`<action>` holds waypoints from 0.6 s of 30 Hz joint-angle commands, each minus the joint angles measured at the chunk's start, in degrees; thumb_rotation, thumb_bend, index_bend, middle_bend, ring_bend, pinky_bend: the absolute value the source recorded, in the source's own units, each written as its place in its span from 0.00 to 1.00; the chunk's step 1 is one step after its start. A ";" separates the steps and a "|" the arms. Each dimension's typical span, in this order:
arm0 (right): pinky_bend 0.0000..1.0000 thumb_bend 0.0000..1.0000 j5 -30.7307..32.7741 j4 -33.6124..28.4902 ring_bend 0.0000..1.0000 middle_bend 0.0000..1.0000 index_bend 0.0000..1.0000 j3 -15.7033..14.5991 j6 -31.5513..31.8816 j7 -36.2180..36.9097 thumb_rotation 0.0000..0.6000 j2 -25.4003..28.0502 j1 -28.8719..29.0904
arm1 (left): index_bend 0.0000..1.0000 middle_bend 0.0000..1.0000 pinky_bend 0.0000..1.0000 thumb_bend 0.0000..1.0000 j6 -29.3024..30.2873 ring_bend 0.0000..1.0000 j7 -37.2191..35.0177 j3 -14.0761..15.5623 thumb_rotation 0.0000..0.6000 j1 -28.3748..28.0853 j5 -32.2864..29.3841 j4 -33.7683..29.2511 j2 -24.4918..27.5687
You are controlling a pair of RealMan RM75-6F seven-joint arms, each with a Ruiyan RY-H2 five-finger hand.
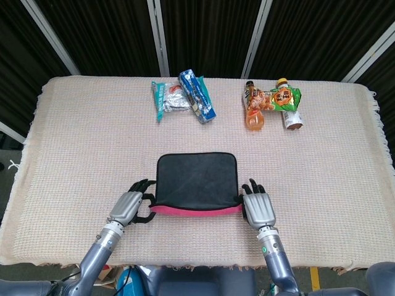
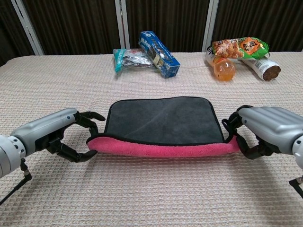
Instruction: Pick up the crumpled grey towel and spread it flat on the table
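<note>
The grey towel (image 1: 197,182) (image 2: 163,120) lies stretched out in the middle of the table, dark grey face up, its pink underside showing along the near edge, which is raised a little off the cloth. My left hand (image 1: 131,207) (image 2: 52,135) pinches the near left corner. My right hand (image 1: 259,209) (image 2: 267,130) pinches the near right corner. The far edge of the towel rests flat on the table.
The table (image 1: 74,142) is covered in a beige woven cloth. At the back lie a silver snack packet (image 1: 168,98) and a blue box (image 1: 197,95); further right an orange drink bottle (image 1: 253,111), a green snack bag (image 1: 284,97) and a can (image 1: 291,118).
</note>
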 commanded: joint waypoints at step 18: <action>0.06 0.38 3.69 -7.87 0.00 0.00 0.00 -0.96 0.24 -7.08 1.00 2.82 -1.01 | 0.20 0.00 0.00 0.00 -4.40 0.00 -3.43 0.83 1.00 0.46 3.09 -3.80 6.06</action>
